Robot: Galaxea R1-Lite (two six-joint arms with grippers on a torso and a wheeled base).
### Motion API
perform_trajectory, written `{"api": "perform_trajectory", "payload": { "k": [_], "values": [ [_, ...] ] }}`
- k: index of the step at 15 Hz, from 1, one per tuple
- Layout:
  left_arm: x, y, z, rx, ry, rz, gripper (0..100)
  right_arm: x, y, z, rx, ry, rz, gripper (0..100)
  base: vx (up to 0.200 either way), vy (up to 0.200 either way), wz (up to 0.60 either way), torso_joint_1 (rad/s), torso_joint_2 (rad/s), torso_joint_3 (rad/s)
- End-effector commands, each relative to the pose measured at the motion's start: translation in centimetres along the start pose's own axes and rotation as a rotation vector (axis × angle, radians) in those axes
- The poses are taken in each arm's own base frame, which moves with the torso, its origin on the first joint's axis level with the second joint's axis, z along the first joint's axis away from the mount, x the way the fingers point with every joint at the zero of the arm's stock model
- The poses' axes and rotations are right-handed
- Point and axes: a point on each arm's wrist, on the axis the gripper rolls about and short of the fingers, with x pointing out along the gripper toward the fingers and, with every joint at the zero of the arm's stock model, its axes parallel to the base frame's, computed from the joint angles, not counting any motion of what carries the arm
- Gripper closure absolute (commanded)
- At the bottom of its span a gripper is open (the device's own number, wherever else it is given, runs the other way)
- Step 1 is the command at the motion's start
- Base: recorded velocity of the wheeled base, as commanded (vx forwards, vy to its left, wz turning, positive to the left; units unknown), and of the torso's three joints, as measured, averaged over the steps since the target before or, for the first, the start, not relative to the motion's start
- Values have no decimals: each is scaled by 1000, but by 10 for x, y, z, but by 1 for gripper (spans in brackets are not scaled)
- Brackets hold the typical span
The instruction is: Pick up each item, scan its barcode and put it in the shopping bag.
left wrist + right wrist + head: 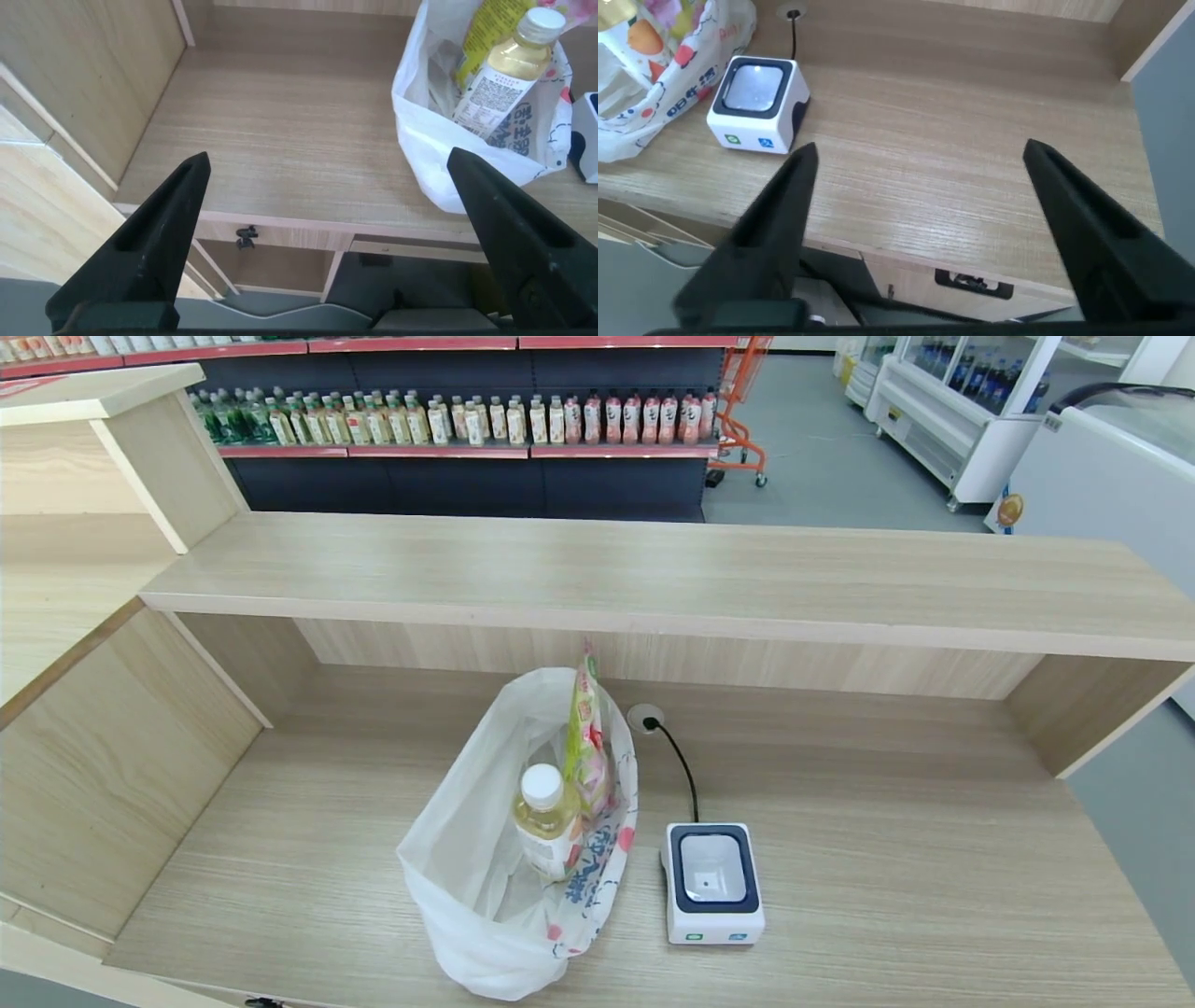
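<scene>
**Counter**: pale wood-grain checkout desk with a raised ledge behind. It is carrying every item listed below except the grippers.

**Shopping bag**: thin white plastic with coloured print. It is standing slumped on the counter, left of centre, with its mouth gaping upward. It is holding both goods listed here.

**Left gripper**: dark, with its jaws standing wide apart and gripping nothing. It is hanging back over the near edge of the counter, well apart from the bag.

**Right gripper**: dark, jaws likewise spread wide with nothing between them. It is hanging over the near edge, on the scanner's side but apart from it.

**Snack packet**: green and pink, sitting upright inside the bag. It is leaning against the bag's far wall and poking up above the rim.

**Bottle**: yellowish drink with a white cap, sitting inside the bag just beside the packet, cap upward.

**Scanner**: small white box with a dark-framed window facing up. It is sitting just right of the bag with nothing over it.

**Cable**: black, running from the scanner back to a round port in the counter.

**Progress, as a judgement**: the packet and bottle are already lying bagged, so their steps are looking finished. With both grippers idling unloaded, the task is appearing at or near its end. Whether further goods are waiting elsewhere cannot be told.
</scene>
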Motion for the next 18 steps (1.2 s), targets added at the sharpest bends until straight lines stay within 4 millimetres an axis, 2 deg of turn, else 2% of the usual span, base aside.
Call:
{"api": "perform_trajectory", "payload": {
  "k": [1,18],
  "values": [
    [0,0,0,-1,1,0,0,0,0,0,-7,2,1,100,0,0,0,0,0,0],
    [0,0,0,-1,1,0,0,0,0,0,0,2,1,100,0,0,0,0,0,0]
  ]
}}
